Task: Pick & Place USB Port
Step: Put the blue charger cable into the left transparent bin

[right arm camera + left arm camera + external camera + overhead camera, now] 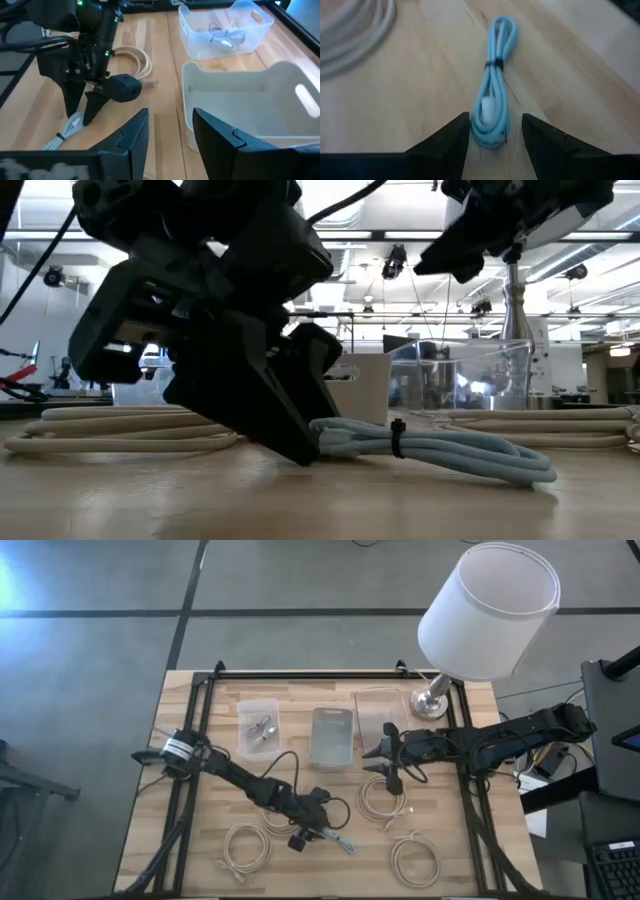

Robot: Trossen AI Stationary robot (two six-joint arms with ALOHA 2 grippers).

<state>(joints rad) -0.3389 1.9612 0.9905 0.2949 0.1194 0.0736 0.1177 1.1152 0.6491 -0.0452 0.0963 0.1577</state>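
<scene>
I have the left claw [316, 830] down on the wooden table [450, 870], its two dark fingers [451, 140] spread narrowly on either side of the near end of the bundled light-blue USB cable [493, 95], which lies flat on the boards with a small black tie [494, 63] round its middle; the fingers straddle the loop and I cannot tell whether they touch it. From above, that cable [338, 839] lies in front of the grey rectangular plastic tray [332, 736], toward the table's front edge, with cream coiled cables [247, 845] beside it. The right claw [386, 755] hangs above the table just right of the grey tray, its fingers parted with nothing between them. Left of the tray sits a clear plastic bin [258, 726] with small connectors in it, and right of the tray another clear bin [376, 713], next to a white-shaded lamp [487, 610] on a metal base.
</scene>
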